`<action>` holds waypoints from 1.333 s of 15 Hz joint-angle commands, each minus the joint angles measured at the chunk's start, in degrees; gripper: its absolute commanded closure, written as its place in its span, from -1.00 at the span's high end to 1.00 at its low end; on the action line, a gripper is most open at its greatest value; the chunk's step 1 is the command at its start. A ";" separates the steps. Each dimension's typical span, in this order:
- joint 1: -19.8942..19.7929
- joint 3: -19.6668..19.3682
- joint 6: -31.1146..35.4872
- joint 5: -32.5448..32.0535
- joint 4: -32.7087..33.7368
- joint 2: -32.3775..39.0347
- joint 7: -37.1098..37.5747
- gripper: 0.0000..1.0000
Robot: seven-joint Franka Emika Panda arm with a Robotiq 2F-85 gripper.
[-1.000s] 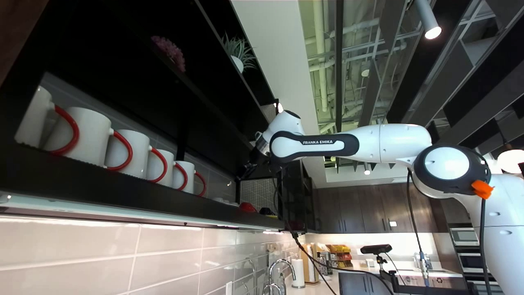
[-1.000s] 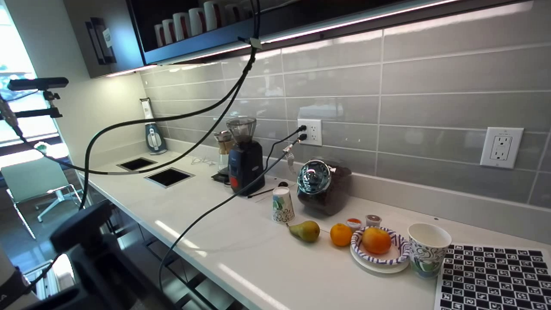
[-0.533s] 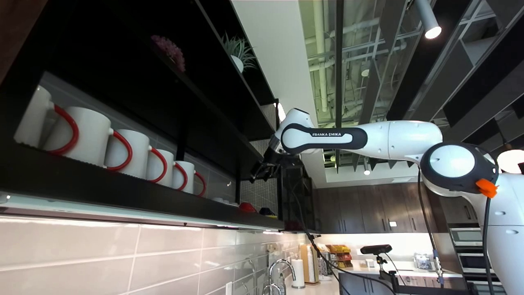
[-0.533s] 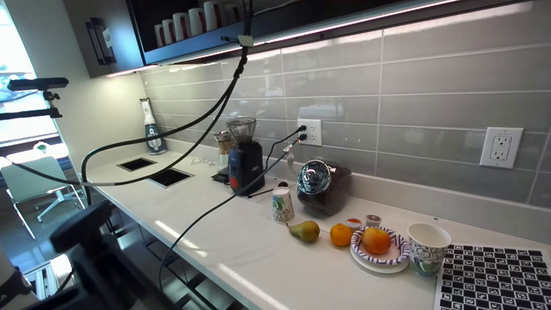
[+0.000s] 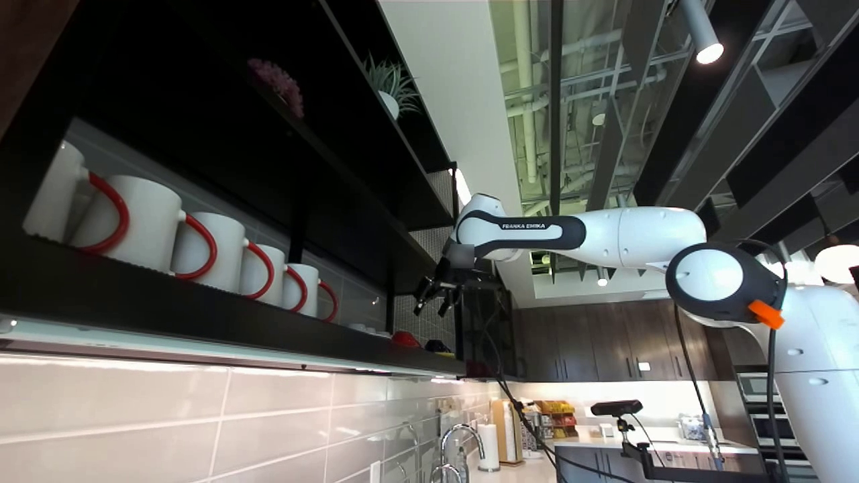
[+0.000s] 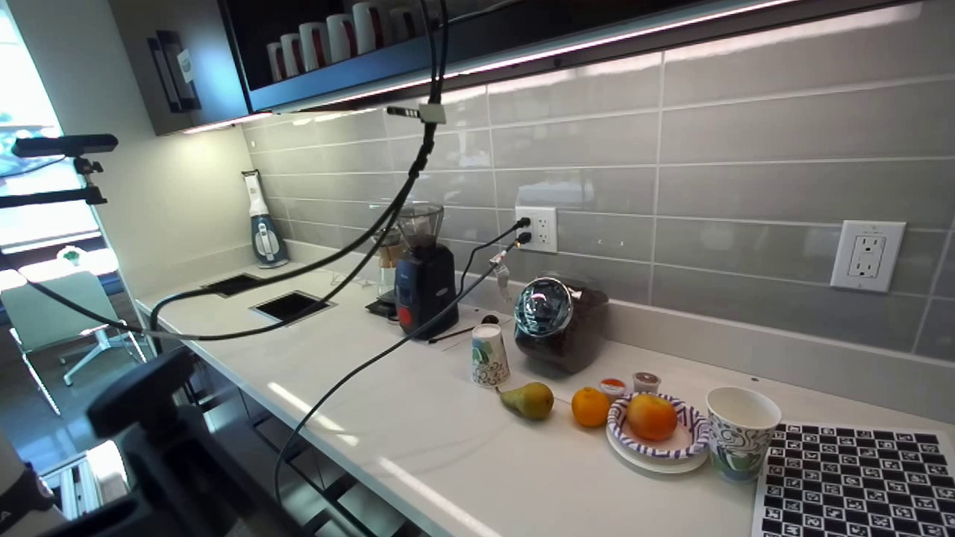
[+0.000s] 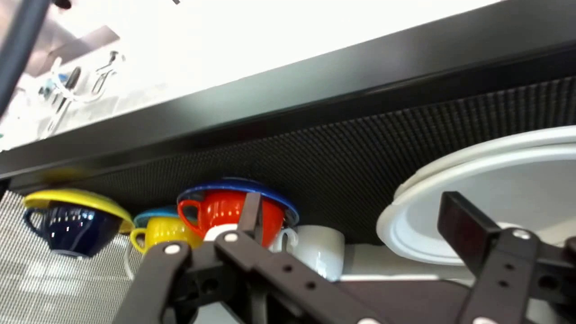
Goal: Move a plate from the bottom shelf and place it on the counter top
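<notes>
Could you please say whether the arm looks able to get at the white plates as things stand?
Probably yes: the pincer is open, and in the wrist view the cups sit beside the white plates without covering them; realigning may be needed.

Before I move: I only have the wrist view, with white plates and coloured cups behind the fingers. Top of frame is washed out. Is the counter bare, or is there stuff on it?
Observer: Not bare. In an exterior view, a pear lies on the counter, with an orange beside it.
Operator: Noted. Anything else up at cup level that's out of my frame?
Observer: Yes. Both exterior views show a row of white mugs on the bottom shelf; none of those red-handled ones shows in your view.
</notes>
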 commanded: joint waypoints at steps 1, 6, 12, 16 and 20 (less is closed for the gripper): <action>-4.15 -2.12 -6.59 13.52 10.42 7.81 -0.63 1.00; -10.34 -1.28 -10.96 32.70 17.09 13.84 0.02 1.00; -15.35 2.04 -10.53 45.44 23.80 20.19 -0.80 1.00; -16.64 4.29 -11.09 46.62 28.34 23.77 -1.14 1.00; -17.22 6.41 -11.24 45.56 32.65 26.96 -0.95 0.83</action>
